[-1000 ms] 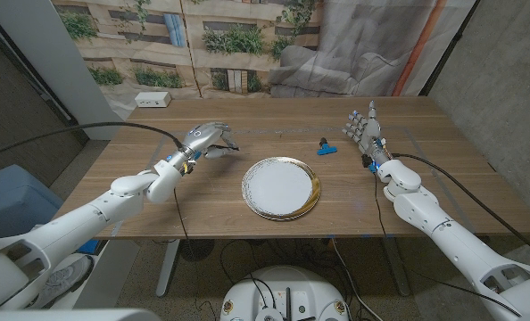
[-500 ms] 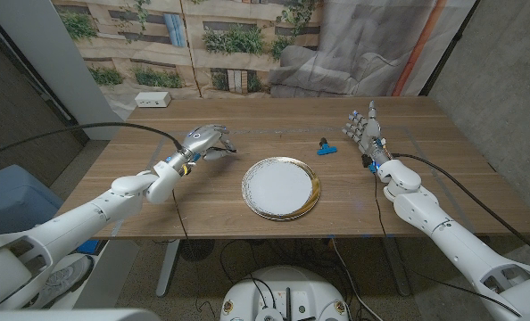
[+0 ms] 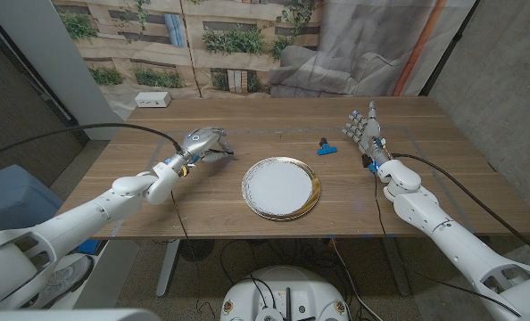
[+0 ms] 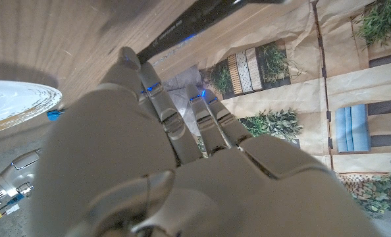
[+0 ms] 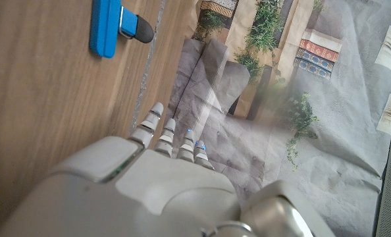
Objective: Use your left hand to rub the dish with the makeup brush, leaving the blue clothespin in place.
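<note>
The white dish with a gold rim sits in the middle of the table and appears again as dish. The dark makeup brush is held in my left hand, to its left. My left hand hangs low over the table with its fingers closed on the brush. Along the left wrist view, the brush handle runs just past the fingertips, and a closed grip shows. The blue clothespin lies behind the dish on the right, also seen as clothespin. My right hand stands upright beside it, fingers apart, holding nothing.
A small white box sits at the table's back left corner. A printed backdrop and grey cloth hang behind the table. Bare wood lies in front of my right hand, with the table's right edge beyond it.
My left hand has sunk lower with the makeup brush and its fingers have stayed closed. The dish, the clothespin and my right hand have stayed put.
</note>
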Available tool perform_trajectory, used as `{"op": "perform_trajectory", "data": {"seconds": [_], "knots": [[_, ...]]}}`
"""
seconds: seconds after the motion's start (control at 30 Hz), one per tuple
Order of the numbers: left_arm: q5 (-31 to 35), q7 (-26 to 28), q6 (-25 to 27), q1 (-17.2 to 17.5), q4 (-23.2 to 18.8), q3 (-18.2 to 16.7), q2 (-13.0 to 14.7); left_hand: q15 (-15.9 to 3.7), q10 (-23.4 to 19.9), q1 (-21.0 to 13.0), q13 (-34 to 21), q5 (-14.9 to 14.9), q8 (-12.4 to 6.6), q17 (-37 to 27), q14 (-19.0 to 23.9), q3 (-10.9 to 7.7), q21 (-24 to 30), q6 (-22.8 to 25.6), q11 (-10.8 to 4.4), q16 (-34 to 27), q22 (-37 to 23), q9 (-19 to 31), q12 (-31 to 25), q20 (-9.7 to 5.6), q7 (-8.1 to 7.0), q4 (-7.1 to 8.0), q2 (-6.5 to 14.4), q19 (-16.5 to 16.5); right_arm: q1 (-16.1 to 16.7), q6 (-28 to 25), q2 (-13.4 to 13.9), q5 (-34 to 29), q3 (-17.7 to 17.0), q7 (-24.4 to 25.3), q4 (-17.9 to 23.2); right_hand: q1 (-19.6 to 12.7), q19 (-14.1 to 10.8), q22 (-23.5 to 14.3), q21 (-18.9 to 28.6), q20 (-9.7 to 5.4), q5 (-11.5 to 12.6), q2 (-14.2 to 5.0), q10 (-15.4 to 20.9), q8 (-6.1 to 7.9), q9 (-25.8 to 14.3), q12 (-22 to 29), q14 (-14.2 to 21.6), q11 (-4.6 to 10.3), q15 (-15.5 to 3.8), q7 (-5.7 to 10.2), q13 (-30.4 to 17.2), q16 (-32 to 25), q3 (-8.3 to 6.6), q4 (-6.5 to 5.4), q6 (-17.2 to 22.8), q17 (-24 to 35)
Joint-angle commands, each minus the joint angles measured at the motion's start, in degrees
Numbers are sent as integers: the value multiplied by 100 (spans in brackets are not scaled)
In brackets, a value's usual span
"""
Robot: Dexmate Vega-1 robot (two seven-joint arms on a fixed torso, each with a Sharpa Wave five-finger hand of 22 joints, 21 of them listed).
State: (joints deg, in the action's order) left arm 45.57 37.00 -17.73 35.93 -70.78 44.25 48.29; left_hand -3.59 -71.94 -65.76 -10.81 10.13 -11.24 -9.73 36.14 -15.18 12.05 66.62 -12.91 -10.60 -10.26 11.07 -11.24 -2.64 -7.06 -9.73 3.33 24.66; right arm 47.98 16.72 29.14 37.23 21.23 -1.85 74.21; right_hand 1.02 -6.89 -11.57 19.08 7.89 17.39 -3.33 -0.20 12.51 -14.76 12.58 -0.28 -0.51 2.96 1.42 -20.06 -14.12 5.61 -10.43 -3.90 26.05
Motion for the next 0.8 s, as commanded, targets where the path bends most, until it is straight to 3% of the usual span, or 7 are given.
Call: {"op": "perform_trajectory", "data": {"seconds": [0.03,0.47,0.8], "knots": [[51,-40,-90,-196,275,271,-50,-932,-51,-22,-21,27,-34,-24,50,25,11,34,-13,-10,-15,11,-34,-195,-39,12,59,-2,0,2,1,1,-1,-2,0,22,9,-33,39,26,20,-611,-29,29,-10,39,-27,-23,38,0,-19,-11,18,-43,-48,0],[142,-161,-30,-235,282,410,-27,-933,-51,-22,-21,27,-33,-23,48,34,9,37,-13,-7,-15,10,-32,-193,-34,12,57,-4,0,2,1,0,-1,-2,-1,22,7,-33,39,28,20,-611,-20,30,-10,43,-26,-13,35,-3,-20,-11,18,-43,-46,0],[193,-338,160,-209,75,393,60,-925,156,21,-20,47,48,-26,58,66,-17,-229,-15,-2,-14,12,23,-120,-151,33,89,-71,0,3,0,0,0,-1,-1,23,13,-33,37,28,19,-610,-28,30,-10,39,-22,-15,30,-1,-20,-13,19,-43,-46,-1]]}}
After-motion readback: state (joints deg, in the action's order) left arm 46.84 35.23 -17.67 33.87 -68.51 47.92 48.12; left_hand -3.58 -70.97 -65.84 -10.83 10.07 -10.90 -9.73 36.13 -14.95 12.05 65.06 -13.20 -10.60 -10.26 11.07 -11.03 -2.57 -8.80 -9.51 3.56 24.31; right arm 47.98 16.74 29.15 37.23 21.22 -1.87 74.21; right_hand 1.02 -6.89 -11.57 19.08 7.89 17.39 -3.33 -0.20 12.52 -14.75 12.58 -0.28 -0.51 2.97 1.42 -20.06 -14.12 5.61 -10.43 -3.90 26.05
